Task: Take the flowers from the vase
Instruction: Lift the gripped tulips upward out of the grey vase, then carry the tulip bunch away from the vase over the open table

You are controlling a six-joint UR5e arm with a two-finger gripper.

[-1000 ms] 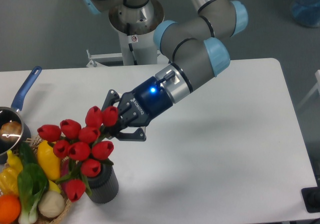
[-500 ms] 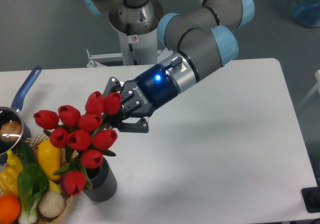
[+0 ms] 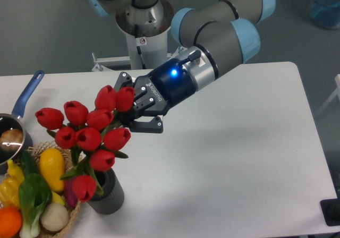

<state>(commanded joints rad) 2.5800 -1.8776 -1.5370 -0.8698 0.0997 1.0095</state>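
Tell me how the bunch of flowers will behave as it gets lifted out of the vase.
The flowers look top-heavy, much wider than the vase, so they may sway. The gripper holds them near the top, so the thin stems may bend. The small vase could tip.

A white table [image 3: 249, 158] with rounded corners fills most of the view, its surface evenly lit and showing only soft, faint shadows. Behind the table's far edge lies a plain grey floor [image 3: 48, 31], and on it, near the middle of that edge, stands a white pedestal column [image 3: 144, 47] with a white bracket at its foot. Past the table's far right corner a blurred blue object [image 3: 325, 4] sits on the floor, and a small dark shape [image 3: 332, 212] shows just off the table's near right corner.
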